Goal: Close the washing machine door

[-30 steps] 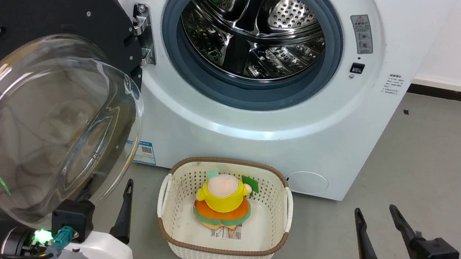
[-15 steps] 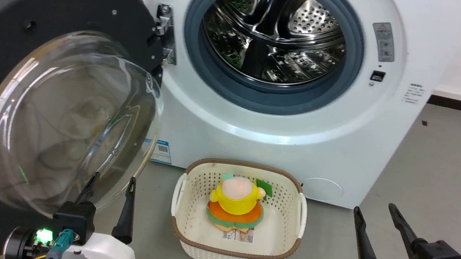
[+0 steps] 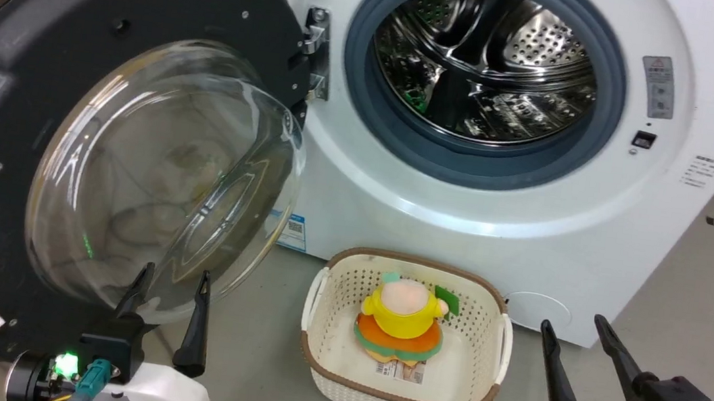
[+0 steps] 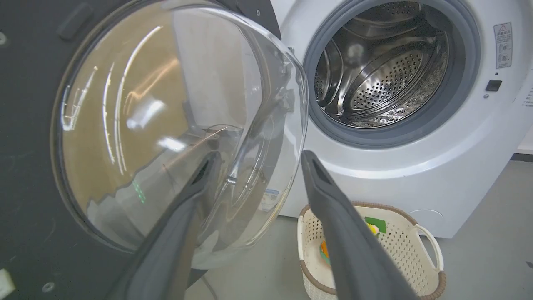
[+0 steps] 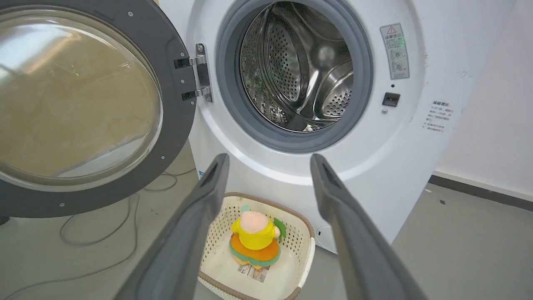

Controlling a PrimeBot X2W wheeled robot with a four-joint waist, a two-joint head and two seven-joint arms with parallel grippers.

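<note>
My left gripper (image 3: 176,274), jaws spread and empty, hovers close before the glass bowl of the washing machine door (image 3: 151,155), which stands swung wide to the left of the washing machine (image 3: 466,200). My right gripper (image 3: 572,322), likewise spread and empty, waits beside the cream basket (image 3: 397,399). I judge this to be the approach. Next I need to catch the door's free edge, opposite the hinge, and sweep it toward the drum.

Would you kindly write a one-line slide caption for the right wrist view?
Open right gripper faces the washing machine, door swung wide; a basket in front holds a plush toy.
</note>
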